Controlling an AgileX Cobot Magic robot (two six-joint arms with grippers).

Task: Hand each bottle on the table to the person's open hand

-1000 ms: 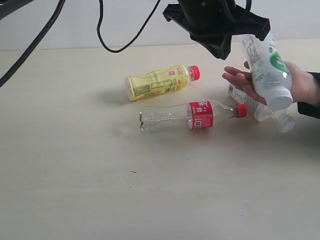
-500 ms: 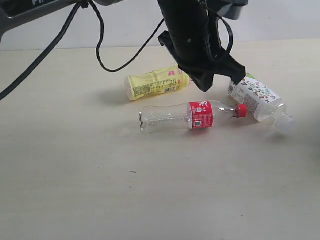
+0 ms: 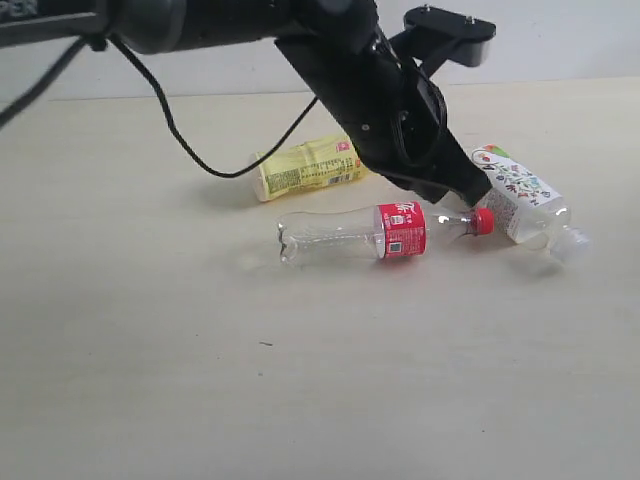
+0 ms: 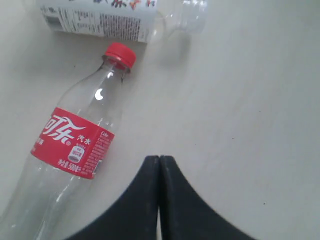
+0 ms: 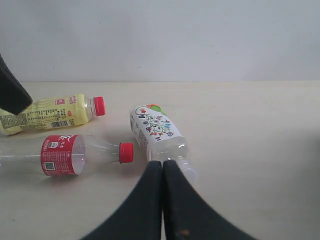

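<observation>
Left gripper: clenched on nothing. Its two smooth black fingers meet along a thin seam and taper to a blunt point above bare table.
Right gripper: also pressed together and empty, with the same matt black wedge shape.
Cola bottle: clear ribbed plastic, empty, lying on its side just beside the left fingers and not touching them. The red label is the part closest to the tips.
Cola label: a red wrap with white Chinese script; "汽水" and "500" can be read, along with a small code square.
Cola cap: red with a ridged edge. It points at the flower-print bottle, close to it but apart.
Flower-print bottle: clear, with a white wrap printed with coloured blossoms and leaves. It lies flat, and its cap end is partly behind the right fingers. The small print is too fine to read.
Yellow bottle: opaque yellow with a red cap, lying on its side behind the cola bottle. Its label text is unreadable.
Table: flat, pale beige wood grain with a few dark specks.
</observation>
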